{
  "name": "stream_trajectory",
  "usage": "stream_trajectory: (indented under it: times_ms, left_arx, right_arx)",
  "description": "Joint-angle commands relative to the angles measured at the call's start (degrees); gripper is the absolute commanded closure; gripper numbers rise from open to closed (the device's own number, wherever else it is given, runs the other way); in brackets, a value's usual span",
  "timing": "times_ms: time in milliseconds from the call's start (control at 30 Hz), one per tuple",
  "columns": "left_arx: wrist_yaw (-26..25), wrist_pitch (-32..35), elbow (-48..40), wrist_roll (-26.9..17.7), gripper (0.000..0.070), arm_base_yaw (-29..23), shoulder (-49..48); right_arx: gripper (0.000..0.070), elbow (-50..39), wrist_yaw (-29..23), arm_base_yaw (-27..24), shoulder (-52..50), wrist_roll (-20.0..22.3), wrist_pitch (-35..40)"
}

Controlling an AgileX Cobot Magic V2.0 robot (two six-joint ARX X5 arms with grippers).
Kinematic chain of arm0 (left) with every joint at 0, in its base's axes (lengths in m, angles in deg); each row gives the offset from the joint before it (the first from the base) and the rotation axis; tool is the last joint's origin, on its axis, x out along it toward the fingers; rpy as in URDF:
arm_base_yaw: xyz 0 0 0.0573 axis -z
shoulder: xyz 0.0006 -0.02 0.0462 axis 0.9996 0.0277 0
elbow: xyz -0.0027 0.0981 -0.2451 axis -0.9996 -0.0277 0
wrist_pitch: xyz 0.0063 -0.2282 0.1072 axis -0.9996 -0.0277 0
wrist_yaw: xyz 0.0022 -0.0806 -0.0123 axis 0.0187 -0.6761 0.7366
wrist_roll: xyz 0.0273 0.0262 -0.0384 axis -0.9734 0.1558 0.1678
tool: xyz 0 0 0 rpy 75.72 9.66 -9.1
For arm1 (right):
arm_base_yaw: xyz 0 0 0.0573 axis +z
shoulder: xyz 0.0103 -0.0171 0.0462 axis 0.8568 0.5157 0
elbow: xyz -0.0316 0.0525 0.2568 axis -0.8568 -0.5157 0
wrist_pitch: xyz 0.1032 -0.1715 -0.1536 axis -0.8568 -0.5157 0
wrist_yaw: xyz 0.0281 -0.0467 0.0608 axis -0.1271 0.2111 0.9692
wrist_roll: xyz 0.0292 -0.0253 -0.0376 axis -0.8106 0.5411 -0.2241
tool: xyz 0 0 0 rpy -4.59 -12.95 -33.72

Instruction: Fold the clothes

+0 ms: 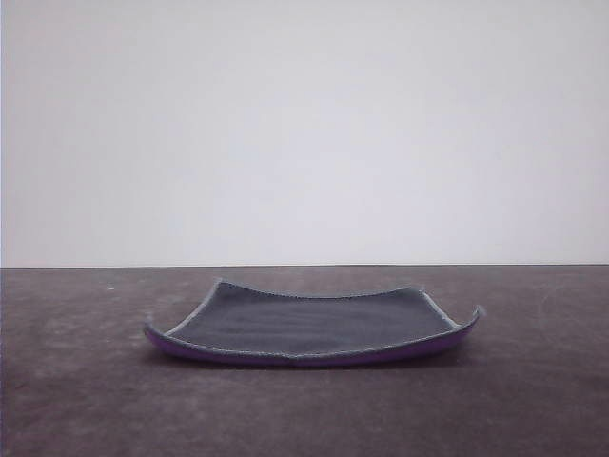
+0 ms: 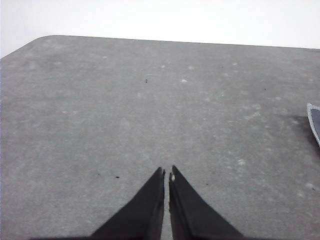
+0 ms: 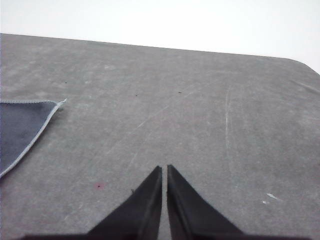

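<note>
The clothes (image 1: 314,326) are one small thick cloth lying flat in the middle of the dark table, dark grey face up, purple showing along the near edge, corners curled up slightly, light grey stitching round the rim. A corner of it shows in the left wrist view (image 2: 314,122) and a larger corner in the right wrist view (image 3: 22,130). My left gripper (image 2: 167,174) is shut, hovering over bare table well to the side of the cloth. Over bare table on the other side, my right gripper (image 3: 164,169) is shut too. Nothing is held.
The dark grey table (image 1: 86,400) runs wide around the cloth, with a white wall behind. Its far edge and a rounded corner show in the wrist views (image 2: 40,40) (image 3: 300,62). A small red speck (image 3: 99,185) marks the surface.
</note>
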Motion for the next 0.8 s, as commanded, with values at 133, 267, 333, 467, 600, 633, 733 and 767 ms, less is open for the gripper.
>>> stream_trajectory:
  times_ms: [133,267,333,467,600,633,733,767]
  left_arx:
    - [0.1,-0.6,-0.9,-0.1,0.0695,0.0,0.0]
    - [0.1,-0.6,-0.9,-0.1,0.0695,0.0,0.0]
    - [0.1,-0.6,-0.9,-0.1,0.0695,0.0,0.0]
    - [0.1,-0.4,-0.9,-0.1,0.0695,0.0,0.0]
    - [0.1,-0.4,-0.9,0.4,0.0695,0.0,0.0]
    - [0.1,-0.4,-0.9,1.1,0.0695,0.0,0.0]
    - [-0.5,-0.3,-0.9,3.4,0.0696,0.0,0.0]
    - [-0.5,-0.3,-0.7,4.1,0.0696,0.0,0.0]
  right_arx:
    - [0.0684,-0.2,-0.2,0.1,-0.1,-0.6,0.7]
    - [0.0684,-0.2,-0.2,0.1,-0.1,-0.6,0.8]
    - [0.0684,-0.2,-0.2,0.1,-0.1,-0.7,1.6]
    - [0.0684,-0.2,-0.2,0.1,-0.1,-0.7,2.6]
    - [0.0684,-0.2,-0.3,0.1,-0.1,-0.7,2.2]
    - [0.0684,-0.2,-0.2,0.1,-0.1,-0.9,2.2]
    - [0.0688,-0.2,-0.9,0.1,-0.1,-4.3,2.5]
    - [0.0694,-0.2,-1.5,0.1,-0.1,-5.7,2.6]
